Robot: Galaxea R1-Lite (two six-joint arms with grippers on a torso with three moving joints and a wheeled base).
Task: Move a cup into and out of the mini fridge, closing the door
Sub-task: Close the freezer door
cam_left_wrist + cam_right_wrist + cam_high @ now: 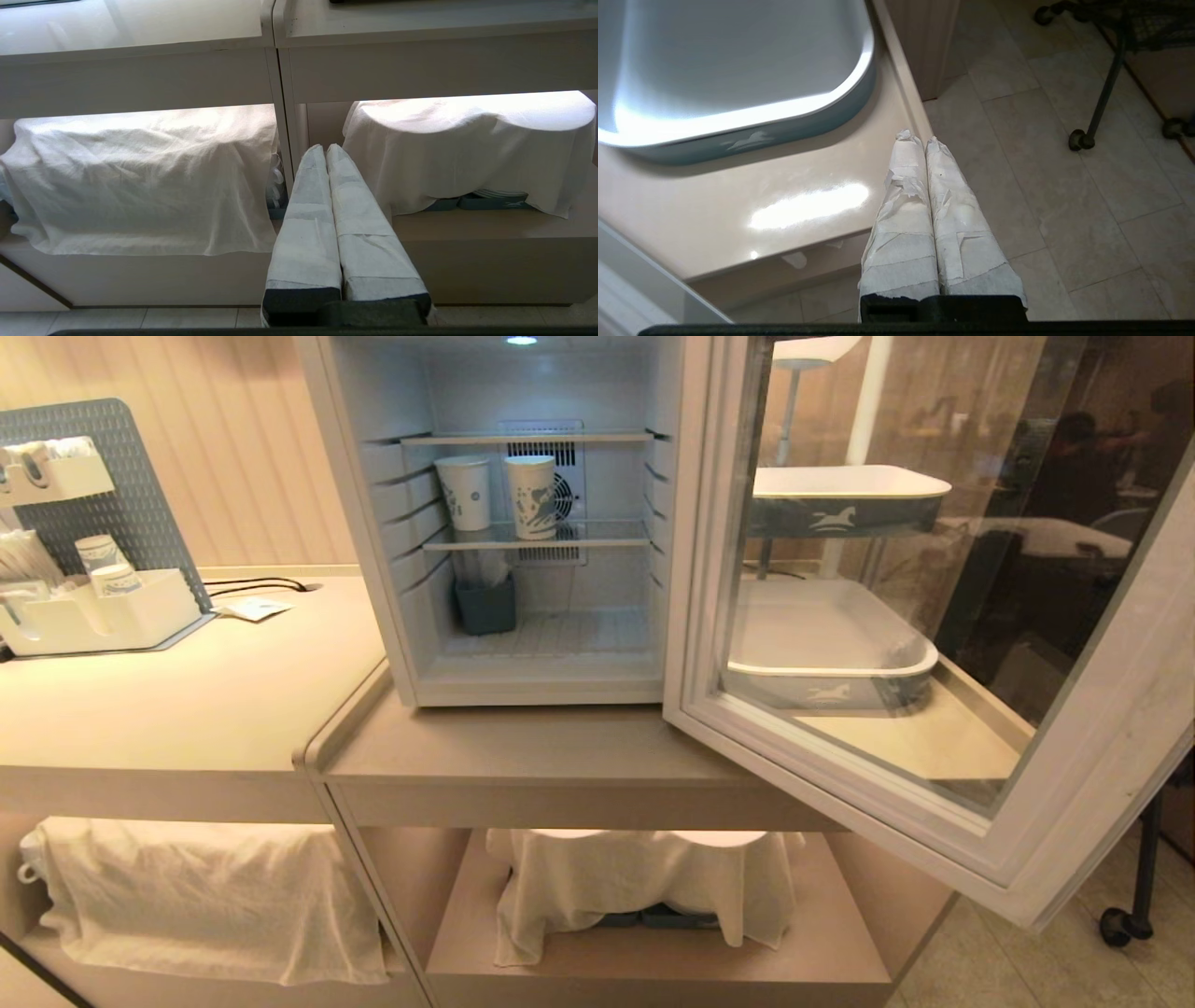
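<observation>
Inside, the cup (pixel 531 497) is standing upright on the mini fridge's (pixel 509 518) glass shelf, in front of the round rear fan, just beside a plainer white cup (pixel 464 493) on its left. A small grey bin (pixel 485 605) is sitting on the mini fridge floor below that shelf. The door (pixel 943 616) is hanging wide open to the right of the mini fridge, out over the desk (pixel 523 747) edge. The left gripper (pixel 325 148) is closed and empty, pointing at the cloth-draped shelves (pixel 140 177) below the mini fridge. The right gripper (pixel 916 138) is also closed and empty, hovering over the desk corner right of the mini fridge, near a grey-blue tray (pixel 752 121).
</observation>
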